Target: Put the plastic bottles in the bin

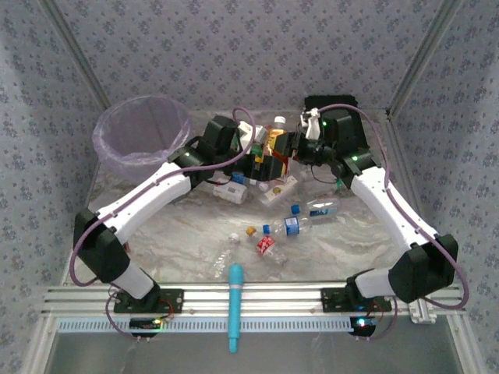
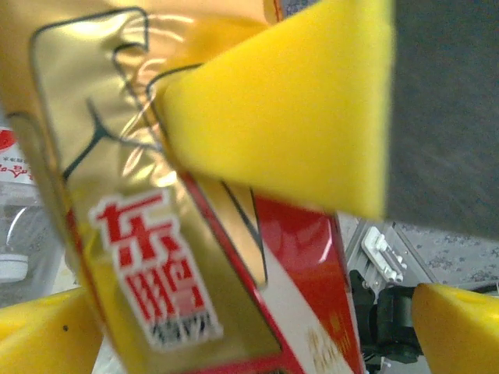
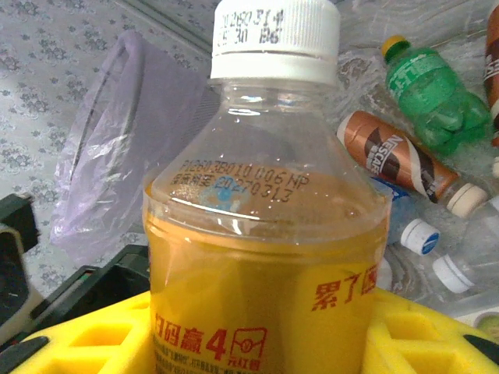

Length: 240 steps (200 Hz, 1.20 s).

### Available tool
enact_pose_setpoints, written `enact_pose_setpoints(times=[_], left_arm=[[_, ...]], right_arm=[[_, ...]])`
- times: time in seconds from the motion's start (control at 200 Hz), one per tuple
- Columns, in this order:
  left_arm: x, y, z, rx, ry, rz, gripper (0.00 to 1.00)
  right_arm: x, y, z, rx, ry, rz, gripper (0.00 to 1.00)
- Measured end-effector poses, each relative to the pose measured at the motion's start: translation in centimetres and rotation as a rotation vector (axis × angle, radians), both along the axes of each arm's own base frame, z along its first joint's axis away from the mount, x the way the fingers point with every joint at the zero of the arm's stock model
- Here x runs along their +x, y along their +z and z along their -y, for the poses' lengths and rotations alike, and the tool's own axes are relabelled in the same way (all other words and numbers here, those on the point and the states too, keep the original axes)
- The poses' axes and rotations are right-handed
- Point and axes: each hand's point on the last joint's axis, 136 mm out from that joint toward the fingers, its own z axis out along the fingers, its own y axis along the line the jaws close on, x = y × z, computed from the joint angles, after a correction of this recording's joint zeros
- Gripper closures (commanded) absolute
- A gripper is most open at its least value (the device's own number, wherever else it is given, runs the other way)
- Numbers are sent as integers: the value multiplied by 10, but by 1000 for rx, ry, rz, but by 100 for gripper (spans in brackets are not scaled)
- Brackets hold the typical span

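Orange bottle (image 1: 273, 144) is standing upright, white cap up, well right of the bin (image 1: 125, 160), and looks lifted off the table (image 1: 351, 241). Right gripper (image 1: 295, 148) is pinching its middle to upper body between yellow pads (image 3: 425, 343). Left gripper (image 1: 256, 154) is reaching in from the bin side with jaws spread wide around the same bottle, not squeezing as far as I can tell. Probably a handover. Progress is early: the bin's inside is looking bare from above, and the other bottles (image 1: 300, 224) are lying scattered right of the bin and nearer the arm bases. The way from bottle to bin rim is looking open, with only the left arm lying along it. Walls are crowding the bin's far side.
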Motion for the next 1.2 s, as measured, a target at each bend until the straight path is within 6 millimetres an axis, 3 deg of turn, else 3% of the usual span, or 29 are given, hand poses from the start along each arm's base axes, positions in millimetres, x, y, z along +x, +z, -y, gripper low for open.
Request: enact_pose_setpoints(times=[0.115,0.29,0.4,0.48,0.64,0.76,0.9,1.024,1.199], left_arm=[[4,-5,2,3,13,-11,23],[7,-4,3,-1,24,-4,33],[8,-4,2,1,28,-4,36],[8,-4,2,6,29,5,36],[9,-3,0,29,26,17,39],[16,2,-6,52,36,39,45],[36,17,-30,93,91,86,54],[61,45,-63,127,176,160,67],[80,94,-124,160,323,275,85]], right_arm=[[0,3,-3,9,4,9,50],[1,7,-3,10,1,21,49],[2,6,-3,9,-3,16,27],[3,7,-3,4,-3,17,17],[7,19,3,6,-20,33,4],[13,26,28,-20,-84,52,3],[13,37,78,-63,-217,82,3],[3,40,111,-120,-308,104,3],[-10,2,130,-206,-345,21,4]])
